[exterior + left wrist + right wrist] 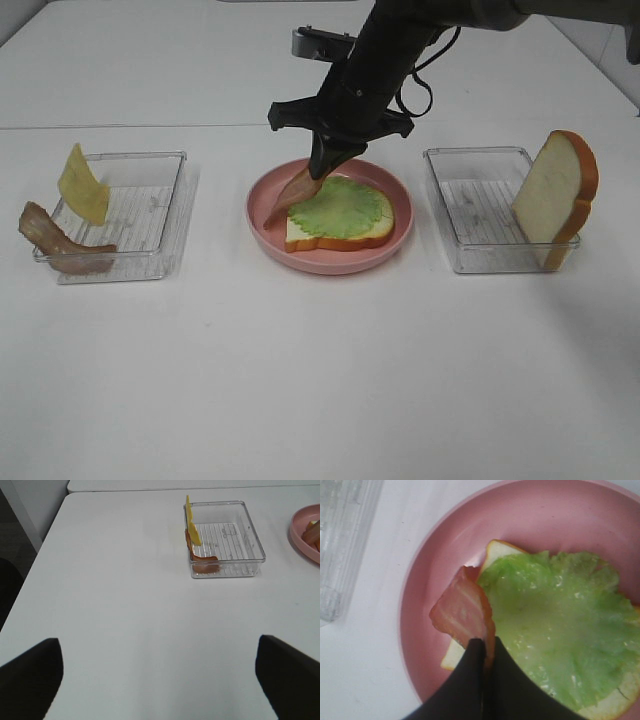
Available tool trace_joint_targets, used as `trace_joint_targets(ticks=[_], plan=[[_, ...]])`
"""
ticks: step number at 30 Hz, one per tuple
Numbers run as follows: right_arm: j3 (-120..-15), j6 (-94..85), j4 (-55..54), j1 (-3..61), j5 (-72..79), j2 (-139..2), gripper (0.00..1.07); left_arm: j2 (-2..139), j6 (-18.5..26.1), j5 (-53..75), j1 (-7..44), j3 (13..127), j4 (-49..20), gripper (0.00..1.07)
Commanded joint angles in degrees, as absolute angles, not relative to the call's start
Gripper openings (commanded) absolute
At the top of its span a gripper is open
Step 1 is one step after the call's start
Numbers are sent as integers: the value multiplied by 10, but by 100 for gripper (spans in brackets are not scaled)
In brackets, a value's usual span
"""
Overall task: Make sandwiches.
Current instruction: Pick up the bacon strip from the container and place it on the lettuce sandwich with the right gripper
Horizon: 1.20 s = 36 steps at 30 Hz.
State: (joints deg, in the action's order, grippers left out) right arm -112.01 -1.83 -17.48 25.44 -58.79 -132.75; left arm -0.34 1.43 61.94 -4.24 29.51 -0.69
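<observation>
Bacon (290,198) was clamped in closed right fingers (467,680), hanging over plate (262,228) at lettuce (345,208) edge | left fingers (30,680) stood apart, empty | risk: released there, it could slide off bread (300,240) onto plate.

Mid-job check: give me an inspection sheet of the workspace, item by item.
Surface: white table, no spills seen.
Job's things: pink plate holds a bread slice topped with lettuce. A bacon strip hangs low over the plate's left side. In the left tray, a cheese slice leans on the left wall and a second bacon strip drapes over it. In the right tray, a second bread slice stands against the right wall.
Clutter: nothing seen.
Grippers: right gripper shut on the bacon strip; left gripper open over bare table.
Cables: black cable loops at the right arm, above the plate.
Surroundings: floor beyond the table edge; nothing else seen.
</observation>
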Motion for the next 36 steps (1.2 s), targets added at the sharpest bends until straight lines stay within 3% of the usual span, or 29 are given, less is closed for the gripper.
trace_joint_targets(ticks=[1,14,25,26,27,30,31,32,33,34,35,36], plan=[[-1122,-10,-150,256,-595,-1326,0,-12,10,616,-44,295,-7,100],[-1122,48,-44,255,-613,-1326,0,-12,10,616,-44,295,-7,100],[-1122,65,-41,256,-614,-1327,0,-12,10,616,-44,295,-7,100],[-1122,65,-41,256,-614,-1327,3,-12,10,616,-44,295,-7,100],[-1122,65,-41,256,-614,-1327,14,-12,10,616,-44,295,-7,100],[-1122,65,-41,256,-614,-1327,23,-12,10,616,-44,295,-7,100],[-1122,68,-41,256,-614,-1327,44,-12,10,616,-44,295,-7,100],[-1122,70,-41,256,-614,-1327,58,-12,10,616,-44,295,-7,100],[-1122,70,-41,256,-614,-1327,58,-12,10,616,-44,295,-7,100],[-1122,70,-41,256,-614,-1326,83,-12,10,616,-44,295,-7,100],[-1122,70,-40,256,-611,-1325,98,-12,10,616,-44,295,-7,100],[-1122,70,-40,256,-611,-1325,98,-12,10,616,-44,295,-7,100]])
